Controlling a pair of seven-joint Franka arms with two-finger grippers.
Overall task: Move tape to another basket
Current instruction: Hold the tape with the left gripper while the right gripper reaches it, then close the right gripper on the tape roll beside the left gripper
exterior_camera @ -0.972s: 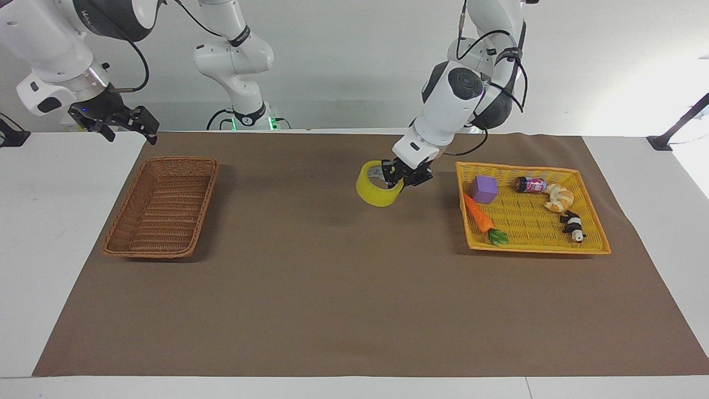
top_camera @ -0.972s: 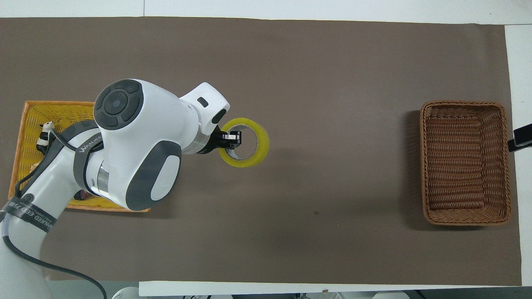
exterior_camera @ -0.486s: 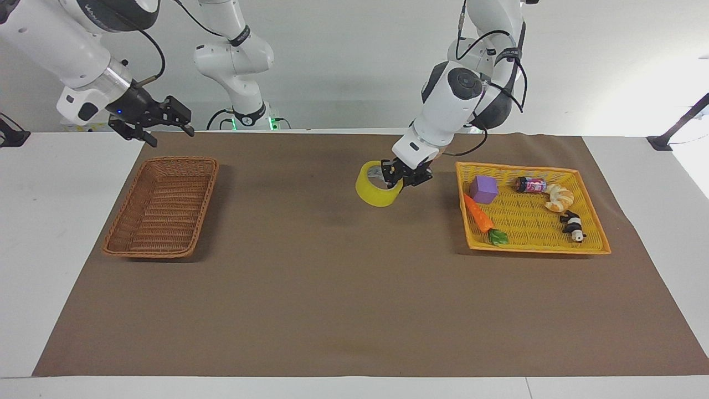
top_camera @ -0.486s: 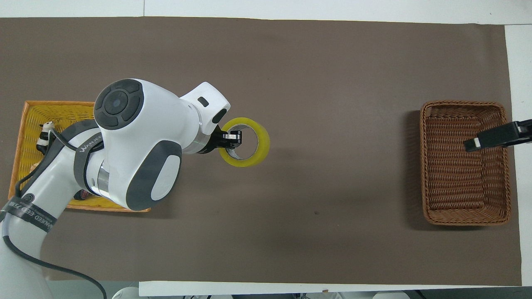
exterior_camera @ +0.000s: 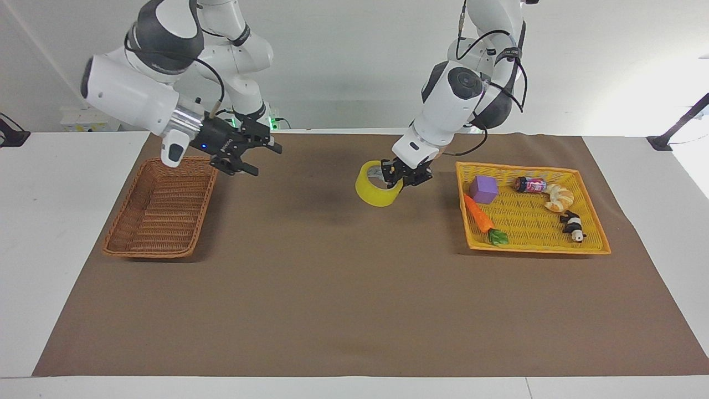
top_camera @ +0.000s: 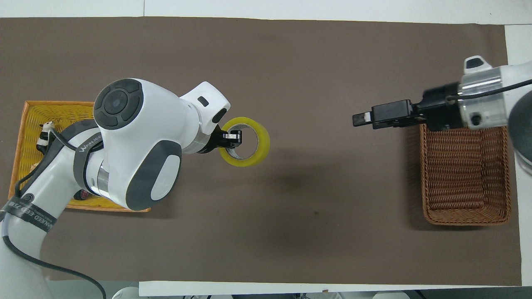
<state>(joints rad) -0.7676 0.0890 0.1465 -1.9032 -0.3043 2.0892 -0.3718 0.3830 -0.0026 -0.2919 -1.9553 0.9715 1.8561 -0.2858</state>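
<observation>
- Facing view shows my left gripper (exterior_camera: 400, 176) clamped on the wall of the tape (exterior_camera: 379, 191), one finger inside the core and one outside, holding the roll up over the brown mat (exterior_camera: 343, 299) between the two baskets.
- My right gripper (exterior_camera: 260, 158) hangs over the mat just beside the basket (exterior_camera: 160, 208), fingers spread wide and holding nothing, pointed toward the tape.
- The tape is well apart from the basket, and I judge this to be a handover at mid-table.
- To do it well, I hold the roll steady and level with my left fingers so its free side faces the right gripper.
- My right fingers should straddle the wall of the roll on the side away from my left fingers, one inside the core and one outside.
- I let go with the left only once the right has closed firmly; the smooth roll could slip or swing otherwise.
- Against the earlier frames, the tape and my left gripper sit where they were.
- My right gripper has swung from the table's edge, across the basket, out toward the middle.
- The yellow tray (exterior_camera: 595, 244) and its toys are unchanged.
</observation>
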